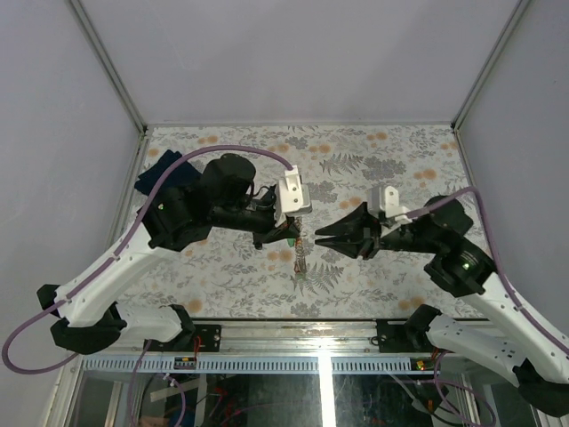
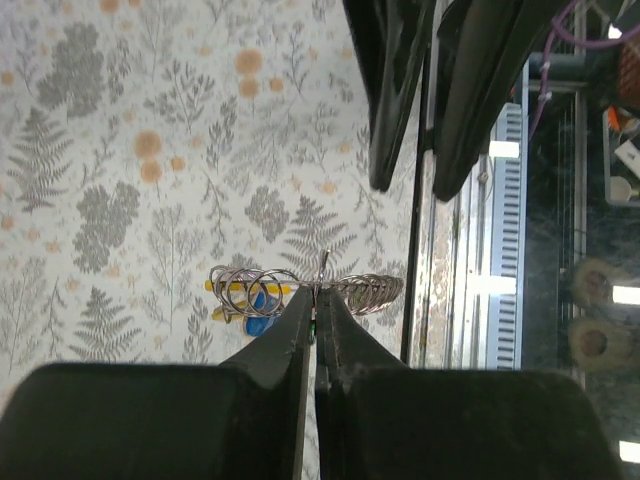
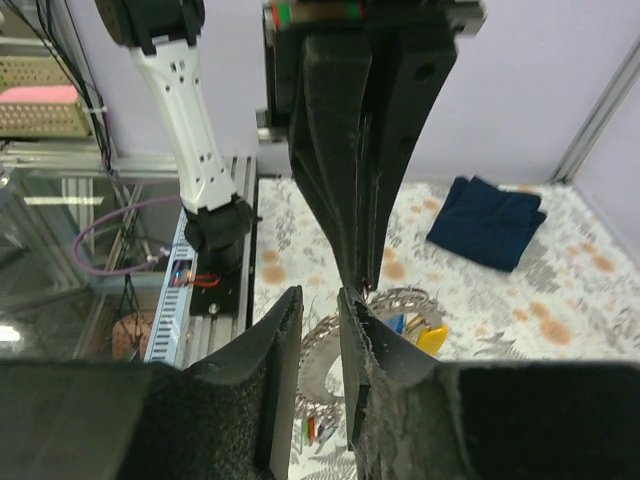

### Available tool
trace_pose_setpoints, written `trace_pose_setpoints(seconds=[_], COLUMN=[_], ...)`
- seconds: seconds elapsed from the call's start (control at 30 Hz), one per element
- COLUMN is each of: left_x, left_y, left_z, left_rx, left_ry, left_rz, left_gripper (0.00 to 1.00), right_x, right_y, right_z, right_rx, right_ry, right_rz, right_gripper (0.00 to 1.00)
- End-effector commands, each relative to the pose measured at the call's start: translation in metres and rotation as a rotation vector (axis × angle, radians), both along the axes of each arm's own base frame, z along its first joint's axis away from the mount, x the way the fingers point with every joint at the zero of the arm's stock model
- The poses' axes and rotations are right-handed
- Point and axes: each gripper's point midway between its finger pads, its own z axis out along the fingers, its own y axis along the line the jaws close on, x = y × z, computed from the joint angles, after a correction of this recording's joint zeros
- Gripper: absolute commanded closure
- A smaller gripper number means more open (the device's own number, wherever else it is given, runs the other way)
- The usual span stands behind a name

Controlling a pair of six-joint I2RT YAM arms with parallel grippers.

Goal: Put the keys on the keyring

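Keyring [image 2: 370, 292] hangs above the surface [image 1: 400, 160], clamped in the left end effector [image 2: 318, 300], probably to steady its coil for the right end effector [image 3: 318, 300] (jaws slightly apart, nothing between them) just beside, with yellow- and blue-tagged keys [image 2: 258, 324] at the ring.

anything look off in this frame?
Yes. The keyring, pinched in the shut left gripper, looks splayed into loose loops like a spring, not one flat ring. Yellow and blue keys show behind it; can't tell if they are threaded on.
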Motion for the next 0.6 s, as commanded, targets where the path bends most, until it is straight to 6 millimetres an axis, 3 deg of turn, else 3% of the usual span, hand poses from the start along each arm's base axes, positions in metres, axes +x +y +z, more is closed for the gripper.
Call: trace_pose_setpoints(seconds=[0.0,0.2,0.57], left_x=[0.001,0.0,-0.001], left_y=[0.012,0.011,0.007], left_z=[0.003,0.002,0.003], left_rx=[0.068,0.084,0.085], left_ry=[-0.031,-0.035,-0.047], left_rz=[0.015,0.003,-0.012], left_gripper=[1.0,1.0,1.0], right_x=[0.003,0.014,0.02], right_y=[0.009,0.021,0.033], right_z=[-0.007,-0.022,-0.029], right_rx=[0.025,-0.001,0.0], right_ry=[-0.012,-0.009,-0.005], right_rz=[0.035,0.04,0.073], right_gripper=[0.72,0.66,0.64])
